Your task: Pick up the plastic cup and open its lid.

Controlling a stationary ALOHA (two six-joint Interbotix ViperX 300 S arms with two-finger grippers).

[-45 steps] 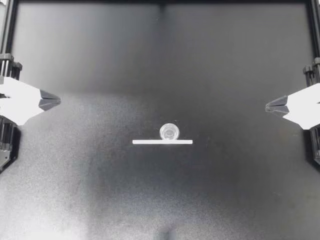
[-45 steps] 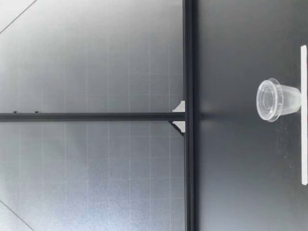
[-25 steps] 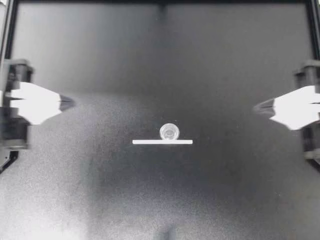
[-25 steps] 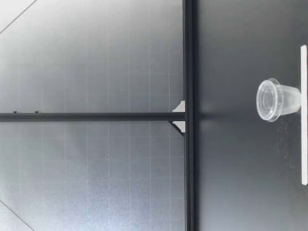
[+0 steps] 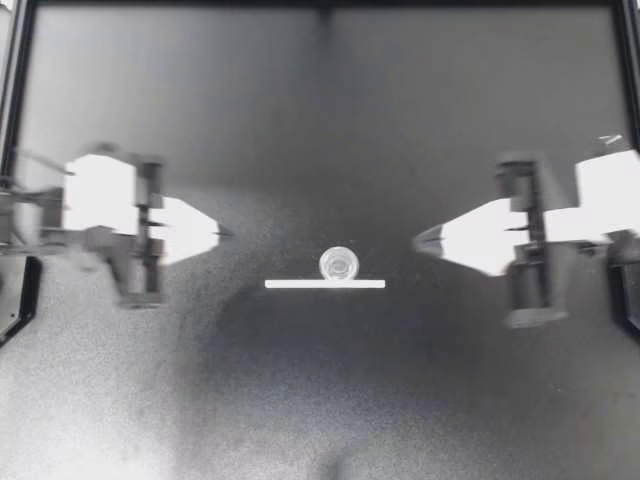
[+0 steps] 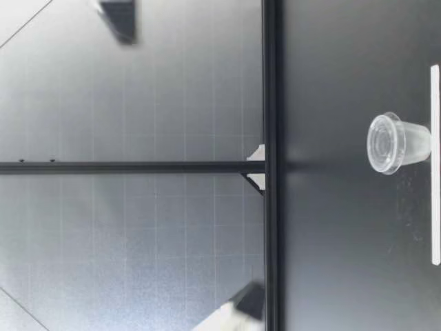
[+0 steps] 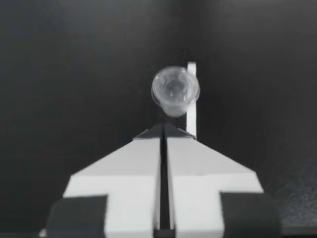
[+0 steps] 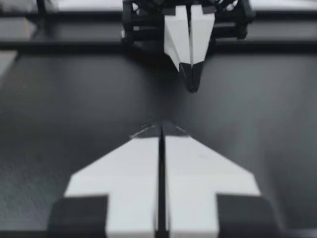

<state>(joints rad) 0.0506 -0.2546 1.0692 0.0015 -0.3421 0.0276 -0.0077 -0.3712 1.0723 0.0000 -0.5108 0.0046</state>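
Small clear plastic cup [image 5: 339, 264], lid [image 6: 382, 143] on, upright at frame centre on the black worktop [image 5: 300, 400], just beside a flat white strip [image 5: 290, 284]. Flanking it, well apart, the left hand [image 5: 220, 235] and right hand [image 5: 418, 241] are both closed and empty. Nothing is accomplished yet: grasping and lid removal remain.

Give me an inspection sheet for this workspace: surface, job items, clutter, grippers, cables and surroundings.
Surface: table, black and matte.
Job's things: plastic cup stands upright near the middle; its lid looks to be on.
Clutter: white strip lies flat right beside the cup.
Grippers: left gripper is shut and empty, pointing at the cup; right gripper is shut and empty; both are apart from the cup.
Cables: nothing seen.
Surroundings: dark frame rail at the table's far edge, grey gridded wall behind it.
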